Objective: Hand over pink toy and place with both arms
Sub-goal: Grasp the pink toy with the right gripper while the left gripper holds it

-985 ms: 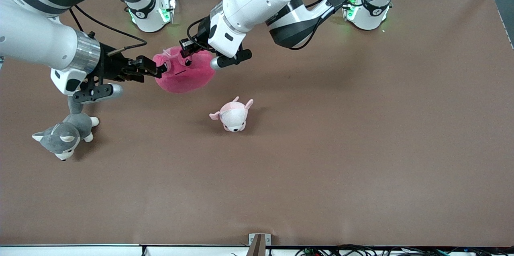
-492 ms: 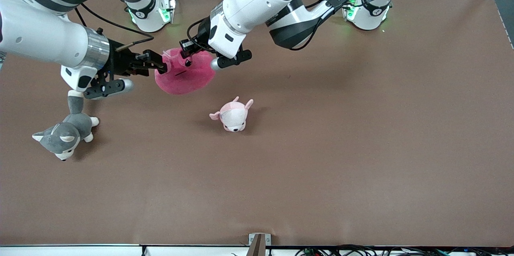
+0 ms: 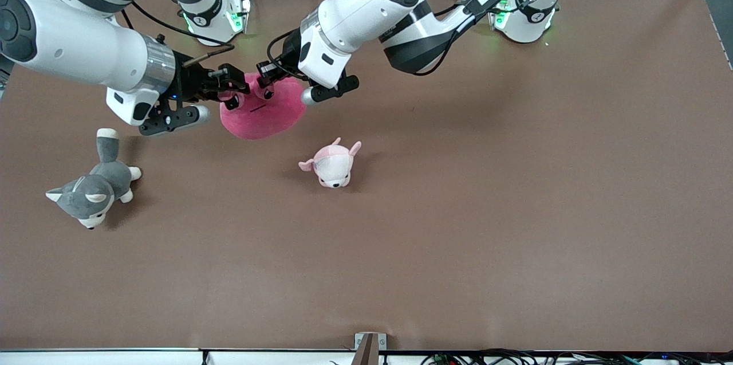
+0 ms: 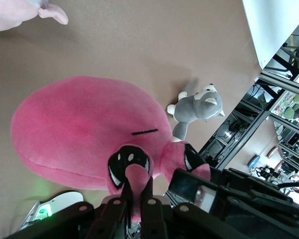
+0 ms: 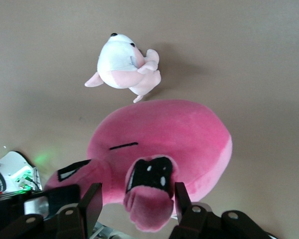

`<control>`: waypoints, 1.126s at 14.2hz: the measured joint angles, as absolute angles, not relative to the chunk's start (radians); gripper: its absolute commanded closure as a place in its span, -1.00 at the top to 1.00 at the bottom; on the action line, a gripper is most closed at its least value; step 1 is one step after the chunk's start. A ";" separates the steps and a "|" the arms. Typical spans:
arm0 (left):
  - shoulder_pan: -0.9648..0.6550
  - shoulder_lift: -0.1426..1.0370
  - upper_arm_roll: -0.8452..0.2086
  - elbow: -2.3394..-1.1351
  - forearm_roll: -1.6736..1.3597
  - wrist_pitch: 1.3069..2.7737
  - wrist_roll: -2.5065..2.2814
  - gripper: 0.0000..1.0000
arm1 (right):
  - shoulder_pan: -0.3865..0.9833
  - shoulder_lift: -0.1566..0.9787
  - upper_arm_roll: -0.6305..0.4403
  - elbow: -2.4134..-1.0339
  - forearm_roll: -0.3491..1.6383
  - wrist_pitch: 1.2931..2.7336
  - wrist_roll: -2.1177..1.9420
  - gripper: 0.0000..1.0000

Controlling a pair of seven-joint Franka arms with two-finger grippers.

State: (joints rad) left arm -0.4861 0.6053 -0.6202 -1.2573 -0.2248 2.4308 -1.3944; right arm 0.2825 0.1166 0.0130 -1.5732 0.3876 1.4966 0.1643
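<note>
The pink toy [image 3: 264,113] hangs over the table, a little way out from the robots' bases. Its dark angry eyes face up. My left gripper [image 3: 265,78] reaches in from above and is shut on one pink ear flap of the toy [image 4: 89,134]; the flap is pinched between its fingertips [image 4: 138,196]. My right gripper [image 3: 235,91] comes in from the right arm's end and stands open. Its fingers [image 5: 182,199] stand on either side of the toy's other ear flap [image 5: 147,209], with gaps on both sides.
A smaller pale pink-and-white plush [image 3: 332,163] lies nearer the front camera than the pink toy. A grey-and-white dog plush [image 3: 91,188] lies toward the right arm's end. The brown table [image 3: 487,210] stretches out toward the left arm's end.
My right gripper has moved in toward the pink toy and now straddles its ear flap. The left gripper has kept its grip, and the toy has barely shifted.
</note>
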 measured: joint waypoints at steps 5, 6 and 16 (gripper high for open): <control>-0.486 0.605 -0.620 -1.257 -0.225 2.431 -1.394 -1.00 | 0.282 0.117 0.010 -1.581 0.372 1.478 0.164 -0.51; -0.486 0.605 -0.620 -1.257 -0.225 2.431 -1.394 -1.00 | 0.282 0.117 0.010 -1.581 0.372 1.470 0.165 -0.78; -0.484 0.605 -0.620 -1.252 -0.204 2.432 -1.393 1.00 | 0.282 0.114 -0.001 -1.579 0.371 1.422 0.191 -0.96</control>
